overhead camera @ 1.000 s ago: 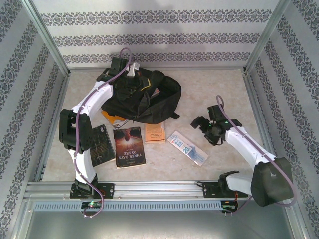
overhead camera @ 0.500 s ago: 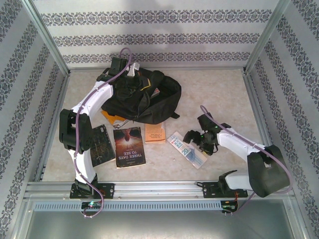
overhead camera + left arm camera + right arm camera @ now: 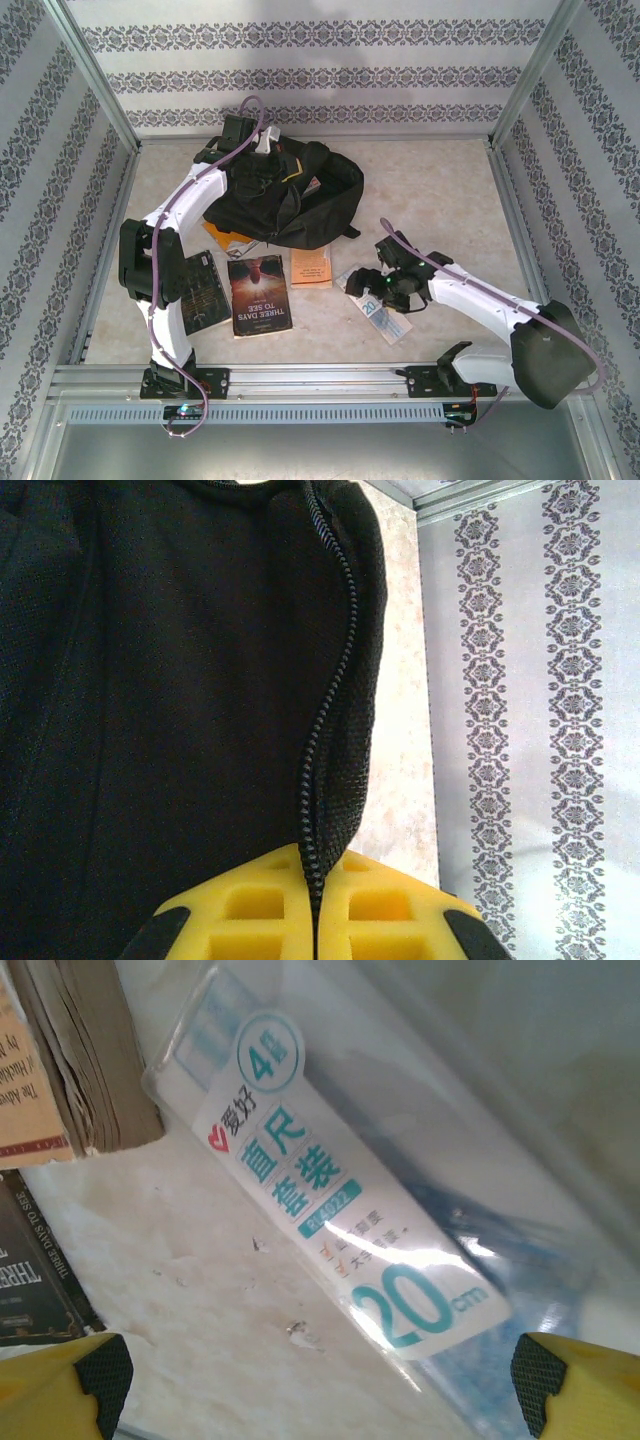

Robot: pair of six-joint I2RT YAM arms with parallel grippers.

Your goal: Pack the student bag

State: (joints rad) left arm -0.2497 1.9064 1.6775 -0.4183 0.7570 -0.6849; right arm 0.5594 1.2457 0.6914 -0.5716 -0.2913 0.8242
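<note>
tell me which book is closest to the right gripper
The small orange book, next to the ruler pack under the open right gripper. The Three Days to See book and the black book lie farther left.

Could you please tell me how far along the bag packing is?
Done: one small reddish and white item visible in the bag. In hand: left gripper pinches the zipper edge of the student bag; open right gripper hovers over the ruler pack. Left: ruler pack and books on the table.

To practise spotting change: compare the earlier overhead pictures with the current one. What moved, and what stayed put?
The right fingers, open, swung left and toward the near edge, ending over the ruler pack, gripping nothing. The left fingers stayed shut on the bag by its zipper; it and the books are unmoved.
</note>
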